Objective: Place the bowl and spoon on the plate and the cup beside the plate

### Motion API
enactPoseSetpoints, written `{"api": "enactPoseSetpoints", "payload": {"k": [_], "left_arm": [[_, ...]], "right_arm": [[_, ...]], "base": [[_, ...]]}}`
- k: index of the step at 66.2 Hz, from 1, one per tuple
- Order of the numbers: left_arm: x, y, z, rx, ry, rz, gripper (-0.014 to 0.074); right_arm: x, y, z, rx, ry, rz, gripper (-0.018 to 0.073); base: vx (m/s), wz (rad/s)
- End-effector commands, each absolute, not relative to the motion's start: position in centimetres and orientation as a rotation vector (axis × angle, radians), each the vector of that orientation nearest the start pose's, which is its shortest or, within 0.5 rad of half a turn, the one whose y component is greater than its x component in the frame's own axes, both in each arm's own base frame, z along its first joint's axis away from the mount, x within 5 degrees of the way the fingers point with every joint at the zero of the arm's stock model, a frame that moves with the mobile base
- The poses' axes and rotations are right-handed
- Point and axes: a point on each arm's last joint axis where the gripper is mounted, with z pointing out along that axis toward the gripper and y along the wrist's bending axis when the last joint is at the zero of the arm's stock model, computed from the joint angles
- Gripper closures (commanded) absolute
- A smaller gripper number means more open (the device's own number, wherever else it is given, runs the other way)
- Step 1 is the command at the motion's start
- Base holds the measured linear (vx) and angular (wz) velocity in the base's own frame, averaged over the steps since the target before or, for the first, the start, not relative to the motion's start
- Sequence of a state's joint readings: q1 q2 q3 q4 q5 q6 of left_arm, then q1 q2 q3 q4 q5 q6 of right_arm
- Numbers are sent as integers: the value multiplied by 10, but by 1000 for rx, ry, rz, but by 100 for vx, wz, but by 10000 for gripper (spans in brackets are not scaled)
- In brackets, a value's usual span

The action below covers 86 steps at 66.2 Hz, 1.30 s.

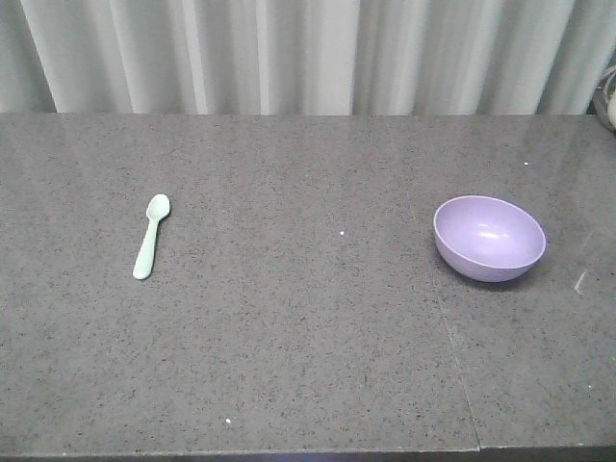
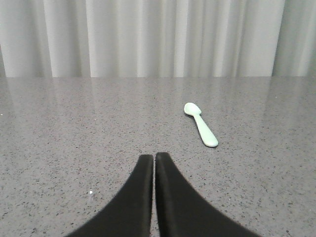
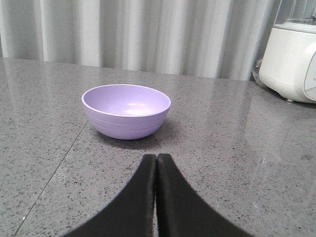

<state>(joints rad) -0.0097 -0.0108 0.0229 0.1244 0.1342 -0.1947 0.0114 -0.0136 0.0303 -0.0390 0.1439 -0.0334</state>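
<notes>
The spoon [image 1: 152, 236] lies on the table [image 1: 308, 337], well left of the bowl [image 1: 489, 238], scoop end toward the curtain [image 1: 308, 53]. Left end effector [image 2: 154, 159] and right end effector [image 3: 156, 159] hover low, both clenched and empty

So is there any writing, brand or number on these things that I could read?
None can be read. The glossy lavender plastic bowl, the pale mint-green plastic spoon, the white appliance and the grey speckled stone table show no words, labels or numbers.
</notes>
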Motion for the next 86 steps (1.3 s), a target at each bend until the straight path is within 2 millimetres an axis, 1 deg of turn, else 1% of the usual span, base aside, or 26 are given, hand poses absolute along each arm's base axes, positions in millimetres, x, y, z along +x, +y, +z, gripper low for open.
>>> {"api": "enactPoseSetpoints", "payload": {"k": [1, 35, 41, 47, 50, 54, 57, 59, 62, 68, 71, 72, 73, 74, 75, 77, 81, 86], "left_arm": [[55, 0, 207, -60, 1529, -72, 603], [55, 0, 207, -60, 1529, -72, 603], [55, 0, 209, -57, 1505, -75, 603], [54, -1, 217, -45, 1441, -77, 603], [53, -2, 223, -48, 1373, -97, 603], [49, -2, 237, -93, 1225, -188, 603], [45, -3, 248, -94, 1124, -215, 603], [43, -3, 256, -84, 1075, -216, 603], [39, -3, 275, -69, 1022, -204, 603], [43, -3, 316, -18, 998, -115, 603], [50, -3, 343, 4, 995, -75, 603], [53, -3, 350, 8, 995, -67, 603], [56, -3, 357, 13, 995, -57, 603], [61, -3, 368, 17, 994, -50, 603], [66, -3, 378, 21, 1000, -43, 603], [77, -3, 394, 18, 1016, -43, 603], [101, -3, 423, -3, 1077, -64, 603], [133, -3, 445, -53, 1205, -116, 603]], "right_arm": [[57, 0, 195, -66, 1572, -61, 570], [57, 0, 196, -67, 1568, -62, 570], [56, 0, 203, -76, 1491, -71, 570], [54, 1, 217, -73, 1332, -69, 570], [51, 1, 228, -64, 1221, -61, 570], [43, 1, 248, -24, 1041, -22, 570], [38, -1, 266, 10, 934, -2, 570], [36, -2, 277, 26, 893, 5, 570], [34, -3, 298, 37, 851, 1, 570], [40, -2, 351, 4, 842, -51, 570], [49, -2, 382, -13, 872, -77, 570], [52, -2, 389, -16, 885, -80, 570], [53, -2, 401, -15, 884, -78, 570], [61, -2, 406, -15, 923, -72, 570], [67, -1, 416, -16, 950, -67, 570], [78, -1, 430, -15, 997, -53, 570], [99, 0, 453, -20, 1098, -41, 570], [122, 1, 470, -31, 1204, -36, 570]], "base": [[0, 0], [0, 0], [0, 0], [0, 0], [0, 0], [0, 0], [0, 0], [0, 0], [0, 1], [0, -1], [0, 0], [0, 0], [0, 0], [0, 0], [0, 0], [0, 0], [0, 0], [0, 0]]}}
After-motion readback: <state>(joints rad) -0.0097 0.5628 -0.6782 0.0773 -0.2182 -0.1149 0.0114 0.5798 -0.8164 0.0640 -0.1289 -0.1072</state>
